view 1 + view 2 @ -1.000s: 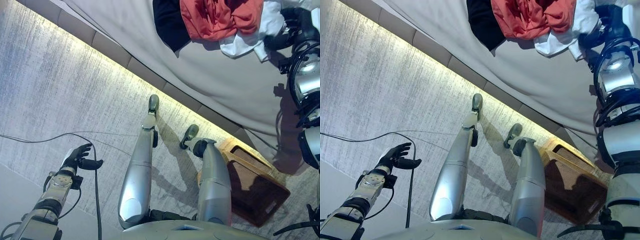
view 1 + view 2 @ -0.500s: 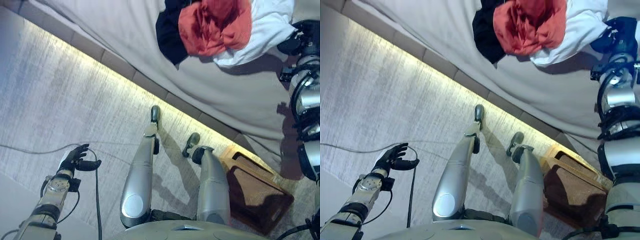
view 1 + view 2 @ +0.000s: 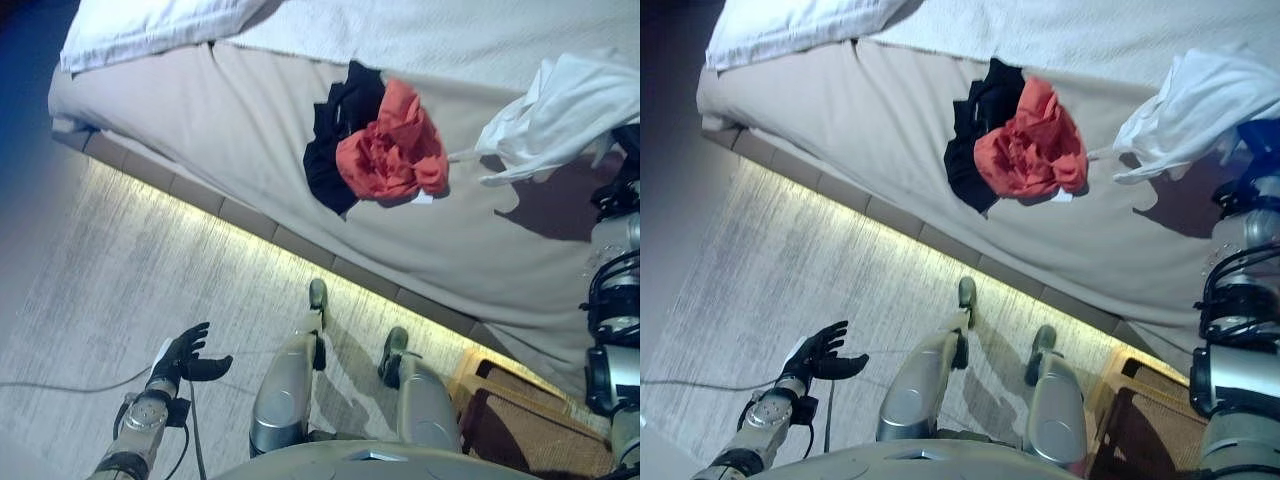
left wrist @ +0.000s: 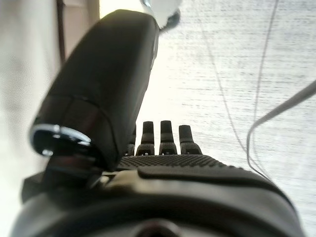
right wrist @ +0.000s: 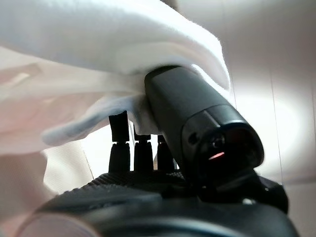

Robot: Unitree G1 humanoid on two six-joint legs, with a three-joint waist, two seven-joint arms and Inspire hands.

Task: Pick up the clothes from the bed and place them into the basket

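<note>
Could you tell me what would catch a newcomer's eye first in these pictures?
Probably the white garment lifted off the bed at the far right, pinched in the right hand. Next, the bright red garment lying on a black one in the middle of the bed. Lower down, the left hand hangs open over the floor, and the brown basket stands on the floor at lower right.

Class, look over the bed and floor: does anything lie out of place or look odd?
Yes. A red garment is crumpled over a black one on the bed, not yet in the basket on the floor. The right hand pinches a white garment, lifted clear of the bed. The left hand hangs open, idle.
</note>
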